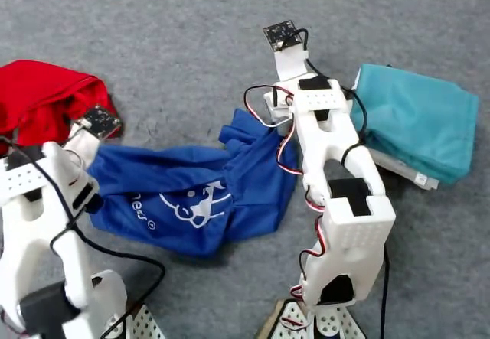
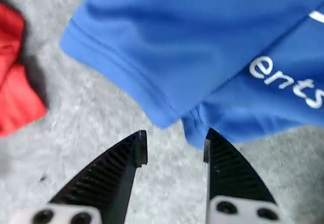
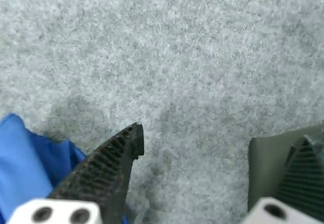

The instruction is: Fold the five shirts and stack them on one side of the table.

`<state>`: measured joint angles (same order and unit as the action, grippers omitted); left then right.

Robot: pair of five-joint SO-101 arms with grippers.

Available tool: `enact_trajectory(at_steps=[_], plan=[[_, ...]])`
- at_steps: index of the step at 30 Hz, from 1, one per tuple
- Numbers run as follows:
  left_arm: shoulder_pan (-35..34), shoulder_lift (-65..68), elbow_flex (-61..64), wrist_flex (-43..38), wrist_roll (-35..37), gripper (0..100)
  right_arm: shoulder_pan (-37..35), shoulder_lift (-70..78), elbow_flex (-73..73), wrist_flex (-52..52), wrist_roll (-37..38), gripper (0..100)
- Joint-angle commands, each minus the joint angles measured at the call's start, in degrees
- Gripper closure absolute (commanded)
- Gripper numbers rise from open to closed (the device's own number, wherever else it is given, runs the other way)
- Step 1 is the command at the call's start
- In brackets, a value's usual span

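Blue shirt (image 1: 191, 193) is crumpled on the surface (image 1: 176, 48). Left gripper (image 2: 174, 148) sits at its sleeve hem, fingers apart. The right gripper (image 3: 220, 143) is just beside its other end, fingers wide apart too.

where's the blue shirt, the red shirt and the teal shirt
blue shirt (image 1: 191, 201): high view, at its white print, mid-cloth
red shirt (image 1: 38, 94): high view, middle of the crumpled cloth
teal shirt (image 1: 417, 117): high view, top face of the folded bundle

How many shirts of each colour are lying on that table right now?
Red shirt: 1
Blue shirt: 1
Teal shirt: 1
Total: 3 clearly seen; a pale layer under the teal one may be another.
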<state>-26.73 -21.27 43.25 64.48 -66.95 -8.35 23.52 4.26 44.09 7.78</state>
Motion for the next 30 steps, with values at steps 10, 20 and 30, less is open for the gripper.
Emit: enact_trajectory(at_steps=[10,20,30], plan=[[1.85,13.05,-7.82,-4.4,-0.18,81,0.75,-0.22,-1.8,-0.79,0.09,57.4],[3.52,14.29,-9.23,-4.57,-0.09,96,0.75,-0.22,-1.8,-0.88,0.09,57.3],[3.78,14.37,-9.23,-4.4,-0.09,96,0.75,-0.22,-1.8,-0.88,0.09,57.3]])
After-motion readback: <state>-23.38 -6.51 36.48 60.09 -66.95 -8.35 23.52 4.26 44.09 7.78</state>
